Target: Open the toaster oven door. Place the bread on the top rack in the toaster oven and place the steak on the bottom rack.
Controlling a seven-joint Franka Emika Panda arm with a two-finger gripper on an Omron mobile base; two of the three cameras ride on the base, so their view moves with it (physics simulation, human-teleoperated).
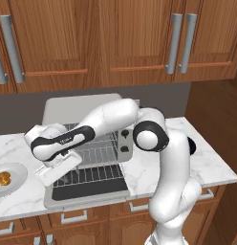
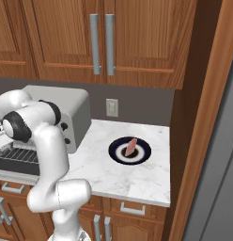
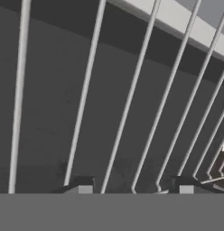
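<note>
Marble-white counter (image 1: 206, 165) under brown wooden cabinets (image 1: 134, 38). Saw boxy light-grey toaster oven (image 1: 72, 107) with dark-glass toaster oven door (image 1: 89, 191) lying flat open. Found two-finger gripper (image 3: 133, 190) reaching inside over silver wire rack (image 3: 132, 103), tips apart, holding nothing. Noted golden-brown bread (image 1: 3, 179) on pale plate (image 1: 17, 172), pinkish-red steak (image 2: 130, 147) on dark round plate (image 2: 143, 155).
</note>
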